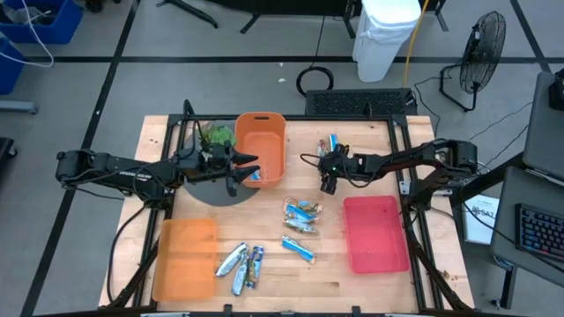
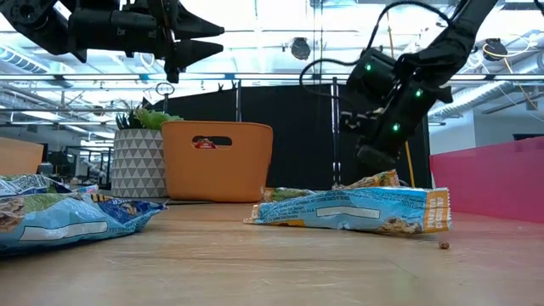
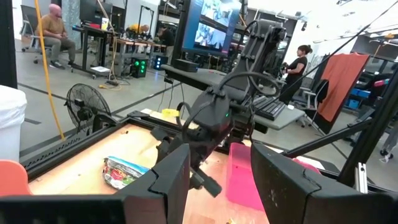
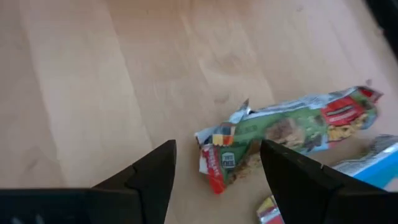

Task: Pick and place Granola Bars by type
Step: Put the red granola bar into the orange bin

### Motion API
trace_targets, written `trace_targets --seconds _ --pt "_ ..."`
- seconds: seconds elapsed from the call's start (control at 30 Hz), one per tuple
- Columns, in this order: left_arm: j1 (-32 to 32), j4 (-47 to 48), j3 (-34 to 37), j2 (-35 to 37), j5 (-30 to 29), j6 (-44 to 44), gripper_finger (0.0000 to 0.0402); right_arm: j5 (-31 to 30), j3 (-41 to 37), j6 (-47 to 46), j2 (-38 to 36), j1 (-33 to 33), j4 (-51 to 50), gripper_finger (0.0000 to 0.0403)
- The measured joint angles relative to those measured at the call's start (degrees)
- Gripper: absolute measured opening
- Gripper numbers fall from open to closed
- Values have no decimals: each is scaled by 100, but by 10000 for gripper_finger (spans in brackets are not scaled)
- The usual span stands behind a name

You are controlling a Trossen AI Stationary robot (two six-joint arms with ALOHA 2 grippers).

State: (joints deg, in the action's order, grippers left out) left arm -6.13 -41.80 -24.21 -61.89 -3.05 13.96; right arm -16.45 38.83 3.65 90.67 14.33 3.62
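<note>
Granola Bars (image 1: 300, 217) strewn mid-table, more toward near edge, a few far by orange bin (image 1: 261, 141). Likely light, crinkly, slippery foil; crumbly inside. Best pinched across narrow middle.

Right gripper (image 1: 328, 179) low, fingers apart, empty, green-wrapped bar (image 4: 292, 130) just ahead at 12 o'clock.

Left gripper (image 1: 251, 165) raised over bin edge, spread, empty, at 9 o'clock of right one.

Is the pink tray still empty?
Empty. The high view shows the pink tray with a bare floor; the granola bars lie loose on the table beside it.
</note>
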Motion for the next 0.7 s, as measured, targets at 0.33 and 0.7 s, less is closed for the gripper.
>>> trace_targets --seconds 0.33,0.7 --pt "0 0 0 0 -2 -15 173 -39 10 -9 545 -6 729 197" --pt "2 2 0 0 -4 -20 173 -441 -9 495 435 -23 1065 7"
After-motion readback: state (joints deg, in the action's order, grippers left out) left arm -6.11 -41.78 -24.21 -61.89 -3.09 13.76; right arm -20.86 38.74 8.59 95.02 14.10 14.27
